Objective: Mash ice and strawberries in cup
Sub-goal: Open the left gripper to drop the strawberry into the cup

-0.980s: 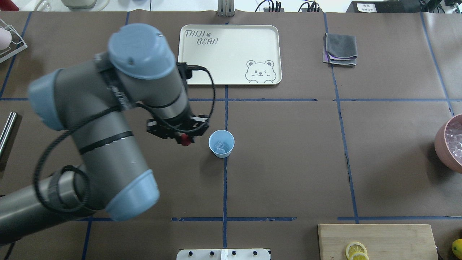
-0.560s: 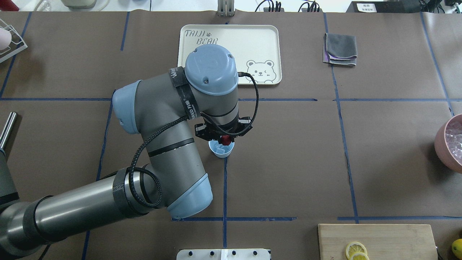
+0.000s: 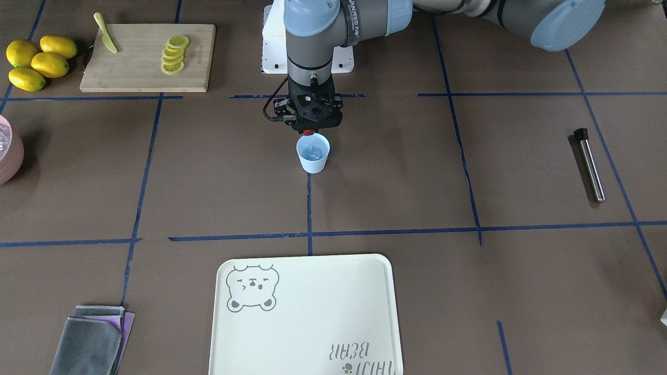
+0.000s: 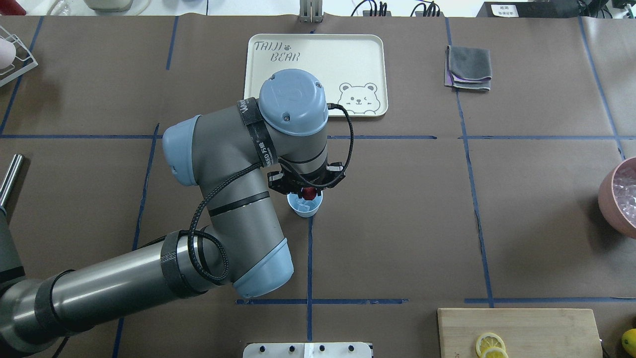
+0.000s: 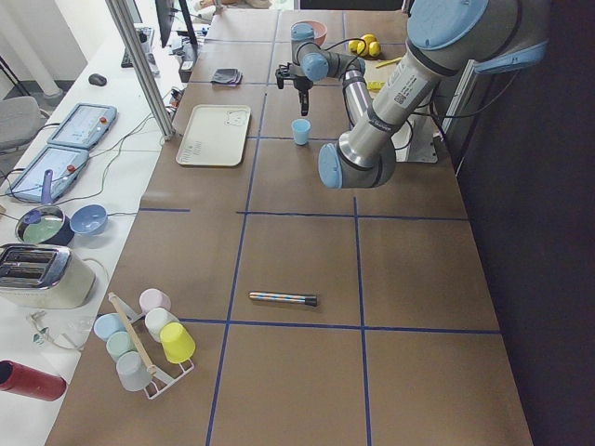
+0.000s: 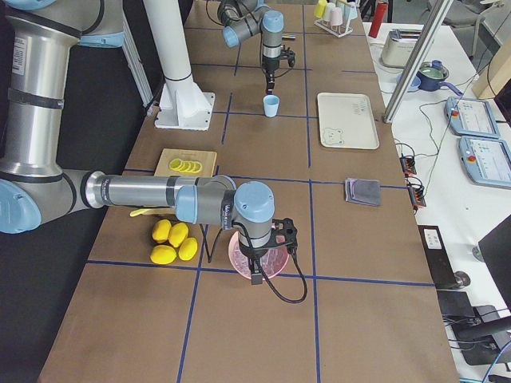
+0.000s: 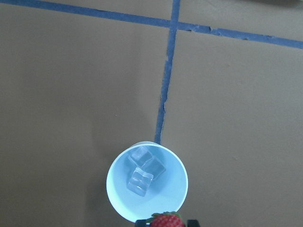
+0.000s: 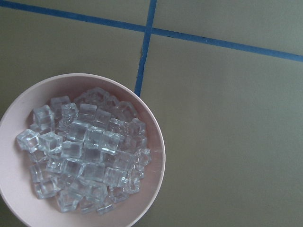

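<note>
**Hovering a strawberry over the cup's rim**

At the far left of the overhead view a metal rod [image 4: 11, 172] lies untouched on the table. It is probably the mashing tool, so the mashing has not begun. Toward the middle, the left gripper [image 4: 308, 192] hangs just above the cup [image 4: 304, 208], its jaws pinched narrow on the strawberry [image 7: 166, 220]. The cup stands upright on a blue tape line with a few cubes of ice [image 7: 142, 173] at its bottom.

The risk is in the alignment. In the wrist view the berry sits over the cup's rim, not over the middle of its mouth. Released from here, it could strike the edge and bounce onto the table. A descent from here could also put a finger on the rim and tip the cup.

A second ago the gripper carried the berry beside the cup, on its left. Since then it has swung across and has barely shifted in the last half-second.

At the far right, the right gripper [image 6: 255, 274] hangs over a pink bowl [image 8: 158, 142] full of cubes. Whether its jaws are wide or closed cannot be told.
</note>
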You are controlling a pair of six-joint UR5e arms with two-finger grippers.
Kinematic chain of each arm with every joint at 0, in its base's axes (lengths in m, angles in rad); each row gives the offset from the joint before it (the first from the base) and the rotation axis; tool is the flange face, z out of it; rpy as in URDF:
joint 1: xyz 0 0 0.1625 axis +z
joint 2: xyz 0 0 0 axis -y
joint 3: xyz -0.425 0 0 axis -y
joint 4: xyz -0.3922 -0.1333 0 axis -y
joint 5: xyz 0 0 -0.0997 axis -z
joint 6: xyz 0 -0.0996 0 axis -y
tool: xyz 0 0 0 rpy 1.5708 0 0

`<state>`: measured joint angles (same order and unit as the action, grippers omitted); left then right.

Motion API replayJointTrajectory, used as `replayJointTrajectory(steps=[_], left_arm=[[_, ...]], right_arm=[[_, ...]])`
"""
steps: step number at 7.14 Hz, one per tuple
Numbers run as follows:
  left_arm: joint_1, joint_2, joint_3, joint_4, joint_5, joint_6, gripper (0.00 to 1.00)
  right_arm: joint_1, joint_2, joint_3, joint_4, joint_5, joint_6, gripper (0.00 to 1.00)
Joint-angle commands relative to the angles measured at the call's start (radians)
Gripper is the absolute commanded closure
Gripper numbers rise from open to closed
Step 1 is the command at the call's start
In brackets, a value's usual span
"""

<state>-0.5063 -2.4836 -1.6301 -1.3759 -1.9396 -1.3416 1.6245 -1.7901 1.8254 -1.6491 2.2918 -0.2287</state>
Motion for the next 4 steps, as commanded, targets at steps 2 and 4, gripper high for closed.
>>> replayJointTrajectory(steps=[2, 4], left_arm=[[0.000, 0.011, 0.000, -0.002, 0.004, 0.035, 0.00], [-0.026, 0.067, -0.061, 0.012, -0.001, 0.118, 0.00]], right_arm=[[0.000, 0.000, 0.000, 0.000, 0.000, -0.001, 0.01], [0.000, -0.002, 0.000, 0.000, 0.000, -0.001, 0.01]])
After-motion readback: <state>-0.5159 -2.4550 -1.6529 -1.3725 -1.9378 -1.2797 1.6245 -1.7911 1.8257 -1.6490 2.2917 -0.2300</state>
